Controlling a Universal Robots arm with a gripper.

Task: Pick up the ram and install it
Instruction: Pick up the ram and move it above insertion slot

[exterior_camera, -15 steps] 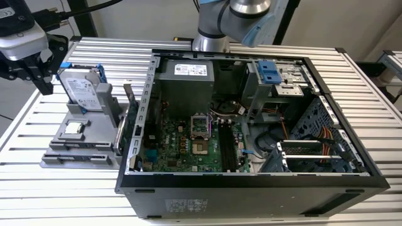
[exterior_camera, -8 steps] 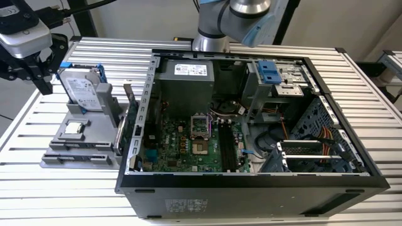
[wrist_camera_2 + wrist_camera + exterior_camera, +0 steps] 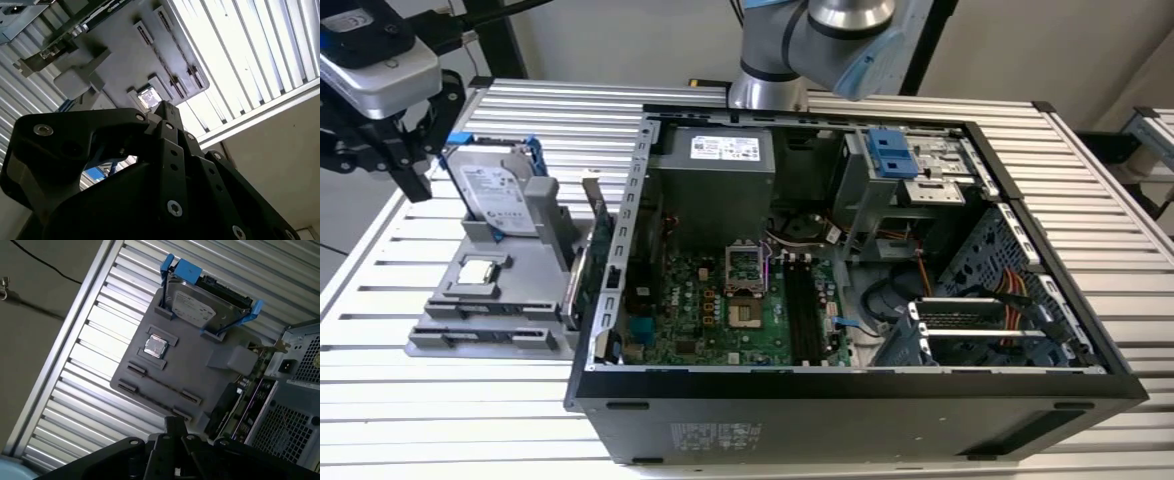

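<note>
Well, the gripper (image 3: 175, 424) hovered above the gray holder (image 3: 192, 360), fingers seemingly pressed together on nothing. The ram (image 3: 164, 385) looked to stand edge-up between its clips. A clean pick wanted jaws parted, squared across the stick, centred.

labels on the hard drive (image 3: 496, 190) and power supply (image 3: 715, 190): unreadable.

Ram (image 3: 164, 385): thin dark stick, seated on edge in slot of grey holder (image 3: 200, 355); surface detail indiscernible.
</note>
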